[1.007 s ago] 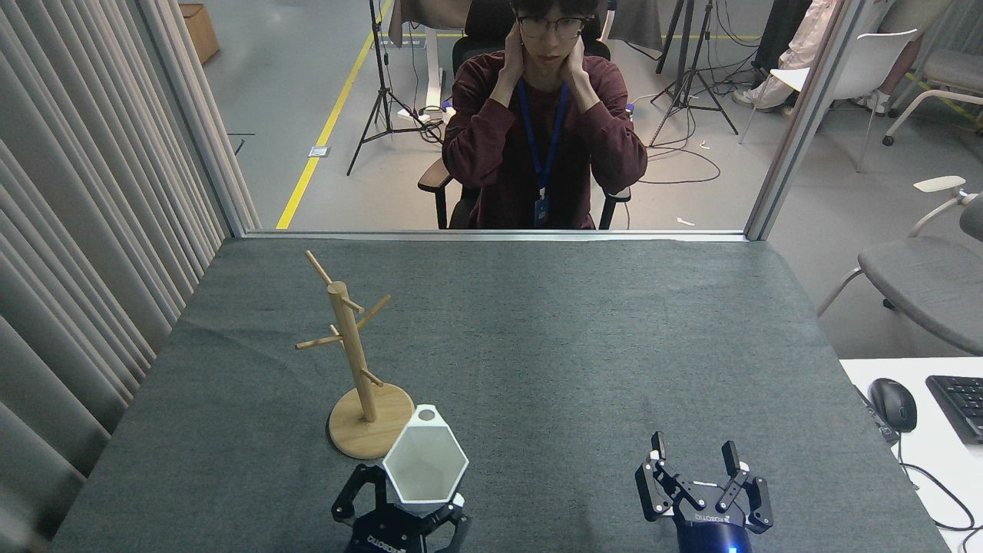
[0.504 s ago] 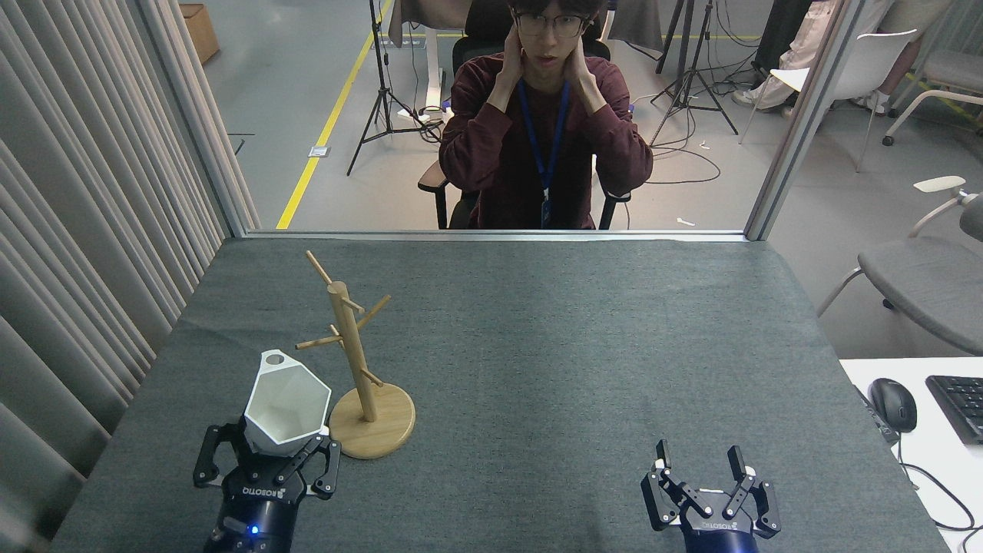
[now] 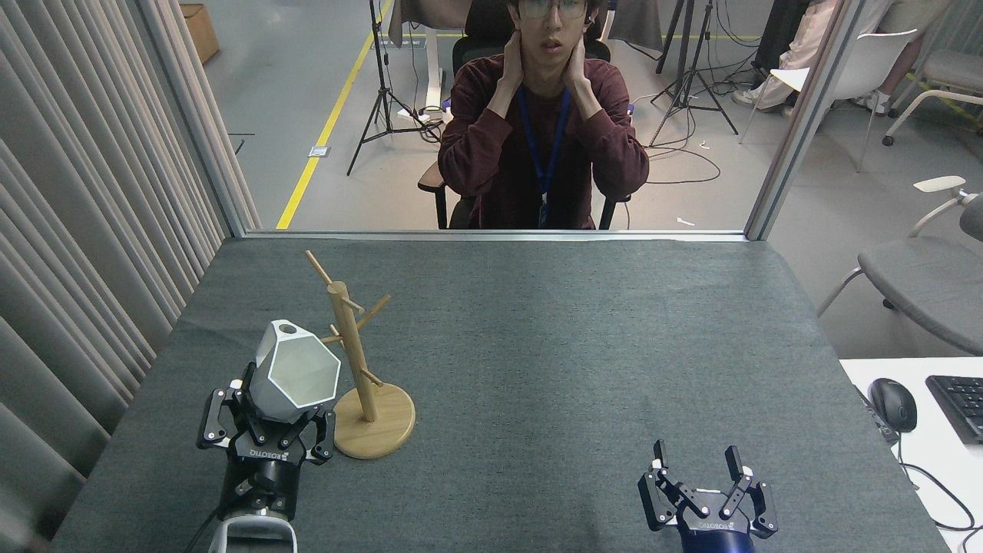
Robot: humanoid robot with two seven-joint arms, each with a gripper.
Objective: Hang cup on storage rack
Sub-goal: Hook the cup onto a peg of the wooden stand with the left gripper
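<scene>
The left gripper (image 3: pixel 265 415) is clamped on the lower part of the cup (image 3: pixel 296 372), holding it up off the table (image 3: pixel 553 361) at the near left. The cup is tilted, its open mouth turned toward the right and toward the camera, showing a greyish inside; the tab (image 3: pixel 287 329) with its round hole sits at the top of the rim. The cup is just left of the rack (image 3: pixel 361 369), close to the post and the left peg, but whether it touches them cannot be told. The rack stands upright on its disc base (image 3: pixel 384 430), and no peg passes through the tab's hole. The right gripper (image 3: pixel 700 472) rests low at the near right, fingers spread apart and holding nothing. A person (image 3: pixel 541 146) sits beyond the table's far edge with both hands at the neck.
</scene>
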